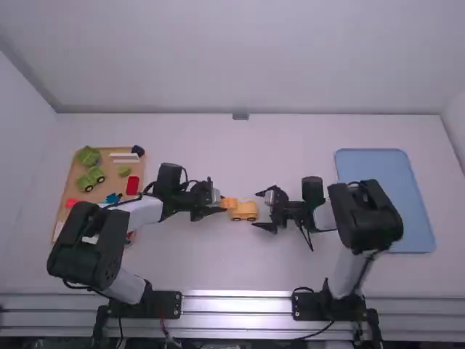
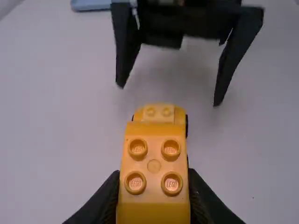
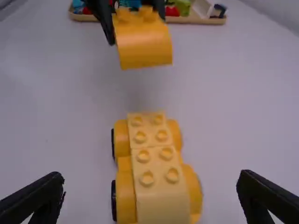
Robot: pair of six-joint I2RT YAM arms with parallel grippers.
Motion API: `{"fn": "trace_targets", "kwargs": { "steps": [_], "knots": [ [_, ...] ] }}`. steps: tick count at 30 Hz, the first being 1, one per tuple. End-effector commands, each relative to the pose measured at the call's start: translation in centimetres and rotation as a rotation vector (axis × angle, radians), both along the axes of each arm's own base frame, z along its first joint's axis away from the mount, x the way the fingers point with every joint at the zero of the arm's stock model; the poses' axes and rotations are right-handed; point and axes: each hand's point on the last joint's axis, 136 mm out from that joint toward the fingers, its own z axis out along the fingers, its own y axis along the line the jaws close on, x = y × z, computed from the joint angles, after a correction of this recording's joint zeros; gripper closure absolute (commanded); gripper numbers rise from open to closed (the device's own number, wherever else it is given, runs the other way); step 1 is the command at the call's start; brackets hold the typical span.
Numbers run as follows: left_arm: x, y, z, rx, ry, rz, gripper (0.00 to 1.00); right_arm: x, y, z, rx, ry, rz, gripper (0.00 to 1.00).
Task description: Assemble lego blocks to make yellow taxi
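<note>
While green blocks [image 1: 89, 156] and a red block [image 1: 132, 185] sit in the wooden tray [image 1: 116, 186] at the far left, the left gripper [image 1: 217, 201] grips the yellow block [image 1: 229, 203] between its two fingers. Four studs top that block, and its opposite side is smooth and curved. It hangs near the yellow car [image 1: 244, 211], apart from it. The car rests on the table [image 1: 196, 258] between the two grippers, with dark wheels at its sides and a row of studded, paler pieces along its top. Just right of it, the right gripper [image 1: 256, 209] is open, its fingers well apart and empty. At the far right lies the blue tray [image 1: 378, 182].
</note>
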Motion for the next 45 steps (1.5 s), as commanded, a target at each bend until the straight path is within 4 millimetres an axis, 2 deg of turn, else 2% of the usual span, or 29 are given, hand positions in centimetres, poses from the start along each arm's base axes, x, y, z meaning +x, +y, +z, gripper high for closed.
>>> {"fn": "trace_targets", "kwargs": {
  "steps": [1, 4, 10, 15, 24, 28, 29, 30, 33, 45],
  "knots": [
    [0.3, -0.4, 0.7, -0.006, -0.012, -0.007, 0.98, 1.2, 0.7, -0.7, 0.029, 0.041, 0.019, 0.01],
    [0.2, -0.8, 0.2, -0.005, -0.001, -0.017, 0.98, 1.8, 0.9, -1.5, 0.047, 0.049, 0.039, 0.01],
    [0.5, -1.9, -0.3, -0.058, 0.035, -0.024, 0.96, 2.2, 0.8, -1.5, 0.098, 0.064, 0.070, 0.01],
    [0.9, -2.6, -1.2, -0.061, 0.045, -0.037, 0.96, 1.0, 1.3, -2.4, 0.067, 0.012, 0.113, 0.01],
    [1.9, -3.2, -1.4, -0.065, 0.117, -0.030, 0.96, 0.8, 2.4, -3.7, -0.017, 0.007, 0.107, 0.01],
    [1.4, -3.7, -2.0, -0.059, 0.134, -0.047, 0.96, 1.2, 2.3, -4.0, -0.037, 0.043, 0.098, 0.18],
    [1.2, -3.9, -2.2, -0.057, 0.137, -0.053, 0.96, 1.1, 2.4, -4.0, -0.037, 0.048, 0.102, 0.25],
    [1.1, -4.1, -2.3, -0.056, 0.141, -0.057, 0.96, 1.1, 2.5, -4.0, -0.038, 0.044, 0.110, 0.36],
    [0.8, -4.4, -2.5, -0.053, 0.147, -0.068, 0.96, 1.2, 2.6, -4.0, -0.040, 0.054, 0.111, 0.41],
    [1.0, -4.4, -3.7, -0.006, 0.120, -0.060, 0.98, 1.1, 2.6, -4.0, -0.037, 0.052, 0.115, 0.41]
  ]
}}
